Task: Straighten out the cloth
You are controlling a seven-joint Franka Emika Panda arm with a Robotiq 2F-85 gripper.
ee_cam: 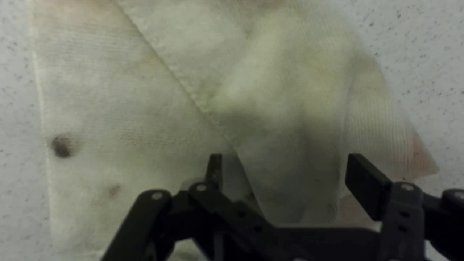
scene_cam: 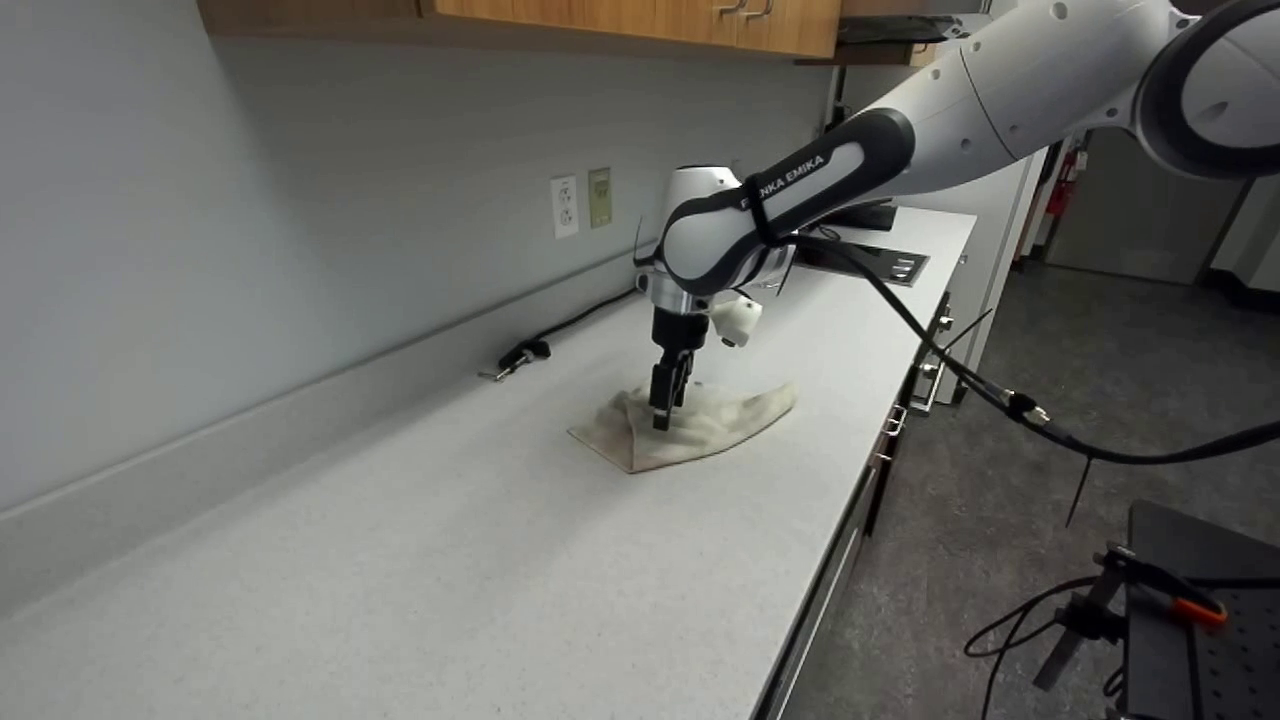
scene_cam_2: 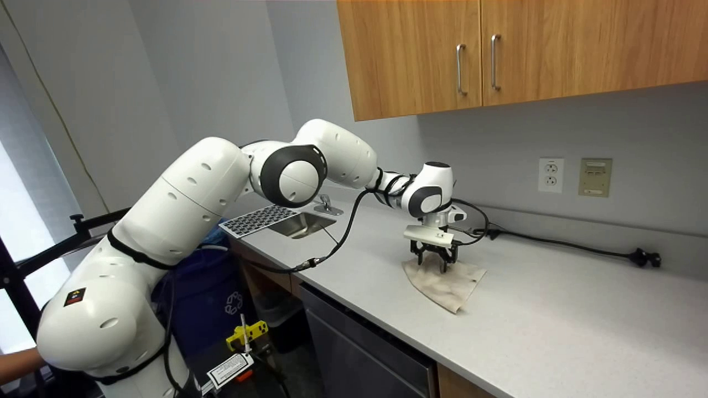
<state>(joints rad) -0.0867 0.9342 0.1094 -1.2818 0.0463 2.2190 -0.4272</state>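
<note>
A beige cloth lies on the white counter, creased and partly folded over itself, in both exterior views [scene_cam: 735, 415] [scene_cam_2: 451, 290]. In the wrist view the cloth [ee_cam: 108, 108] fills most of the picture. A folded layer with a diagonal edge crosses its middle, and a dark spot shows near its left edge. My gripper [scene_cam: 664, 412] points straight down over the cloth in both exterior views [scene_cam_2: 432, 265]. In the wrist view the gripper [ee_cam: 284, 177] has its fingers wide apart, with the folded layer below and between them. Whether the fingertips touch the cloth I cannot tell.
A black cord with a plug end [scene_cam: 525, 352] lies along the wall behind the cloth; it shows in both exterior views [scene_cam_2: 641, 257]. A sink [scene_cam_2: 287, 229] is farther along the counter. Wooden cabinets [scene_cam_2: 415, 55] hang above. The counter's front edge [scene_cam: 835, 545] is right of the cloth in the first exterior view and on the near side of it in the second.
</note>
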